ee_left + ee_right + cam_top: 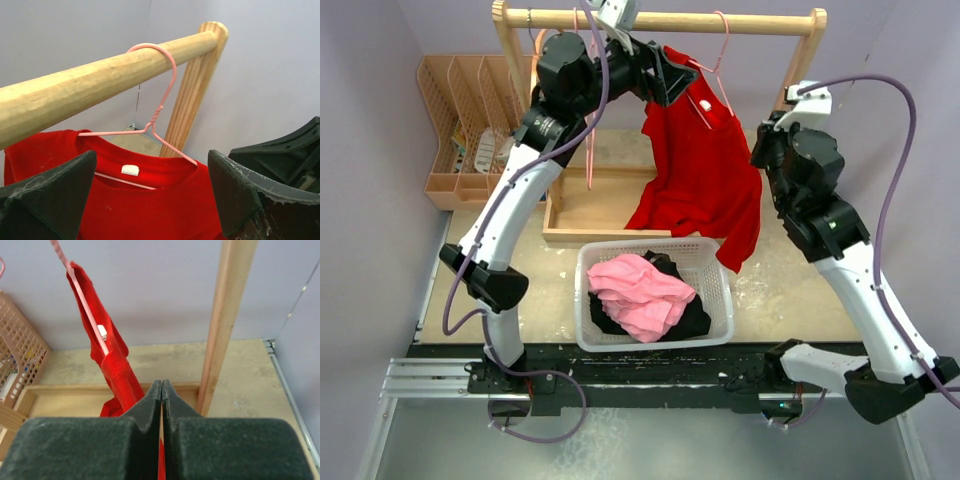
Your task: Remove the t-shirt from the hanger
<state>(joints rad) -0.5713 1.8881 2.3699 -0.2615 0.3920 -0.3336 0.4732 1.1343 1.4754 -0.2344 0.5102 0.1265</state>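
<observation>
A red t-shirt [700, 170] hangs on a pink wire hanger [720, 70], hooked over the wooden rail [720, 22]. My left gripper [672, 78] is open at the collar. In the left wrist view its fingers stand wide either side of the t-shirt [150, 210], just below the hanger [167, 75] and the white neck label. My right gripper [763, 150] is at the shirt's right edge. In the right wrist view the right gripper [161, 385] is shut, with a strip of the red t-shirt [117, 370] running into the jaws.
A white basket [582, 300] with pink and black clothes sits below the shirt. Behind it lies a shallow wooden tray [590, 215]. A beige slotted organizer [460, 110] stands at the left wall. An empty pink hanger [588, 150] hangs left. The rack's right post [225, 325] is close.
</observation>
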